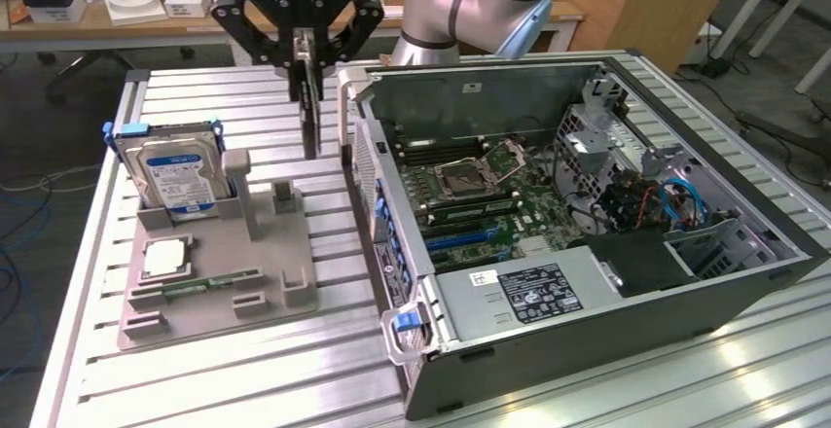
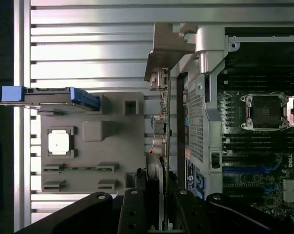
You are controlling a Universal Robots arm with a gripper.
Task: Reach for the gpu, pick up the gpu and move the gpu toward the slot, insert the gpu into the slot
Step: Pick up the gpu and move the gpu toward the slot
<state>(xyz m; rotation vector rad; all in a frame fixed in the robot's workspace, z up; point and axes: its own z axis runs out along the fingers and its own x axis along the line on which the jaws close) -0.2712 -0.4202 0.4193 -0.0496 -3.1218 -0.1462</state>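
Black fingers of the hand (image 1: 307, 56) pinch the gpu (image 1: 310, 117) by its upper edge, closed firmly on both flat faces. The card hangs upright and edge-on below the fingers, clear of the ribbed aluminium counter (image 1: 260, 370). It sits in the air over the gap between a grey fixture tray (image 1: 221, 272) and the open computer case (image 1: 624, 321), near the counter edge where the arm (image 1: 468, 5) stands. In the wrist view the card runs along just beside the case's rear wall, outside the case.

The case lies on its side toward the exterior view's right, its motherboard (image 1: 520, 190) exposed. The blue slots (image 1: 461, 238) sit low on the board, well apart from the card.

The tray lies toward the counter edge on the exterior view's left. A hard drive (image 1: 182, 177) with a blue label stands upright at the end of the tray nearest the arm. A square processor chip (image 1: 165, 256) lies flat in a recess further along, and a small green memory stick (image 1: 214, 280) lies just beside it.
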